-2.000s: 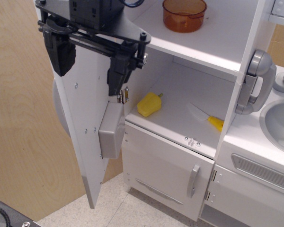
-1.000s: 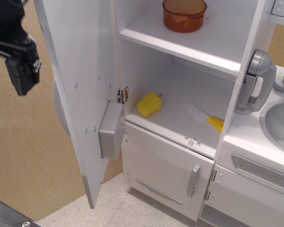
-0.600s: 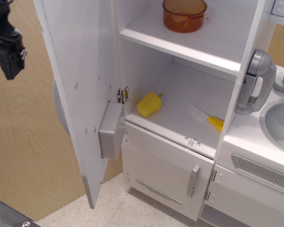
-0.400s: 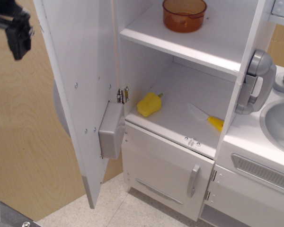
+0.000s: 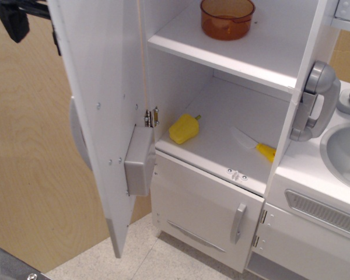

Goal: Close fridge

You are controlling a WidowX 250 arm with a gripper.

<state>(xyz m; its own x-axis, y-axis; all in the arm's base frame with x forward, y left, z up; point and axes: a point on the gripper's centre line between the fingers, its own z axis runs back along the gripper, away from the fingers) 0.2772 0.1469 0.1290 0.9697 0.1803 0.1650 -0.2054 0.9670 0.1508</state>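
The tall white fridge [image 5: 221,105] stands open. Its large door [image 5: 99,116] swings out to the left, inner face towards the camera, with a grey box [image 5: 139,169] on that face. A sliver of the grey handle [image 5: 76,137] shows behind the door's edge. My black gripper [image 5: 36,32] is at the top left, behind the door's outer side near its top edge. One finger [image 5: 14,23] shows in full; the other [image 5: 57,44] peeks out at the door's edge. The jaws stand apart and hold nothing.
Inside the fridge are an orange pot [image 5: 227,17] on the upper shelf, and a yellow toy [image 5: 184,128] and a yellow-handled knife [image 5: 254,144] on the lower shelf. Below is a smaller white door [image 5: 207,210]. A grey phone [image 5: 315,102] and a sink [image 5: 344,151] are at the right. A wooden wall [image 5: 29,175] is at the left.
My gripper has gone from in front of the door round to its outer side and up to the top left. The door has swung slightly towards the fridge.
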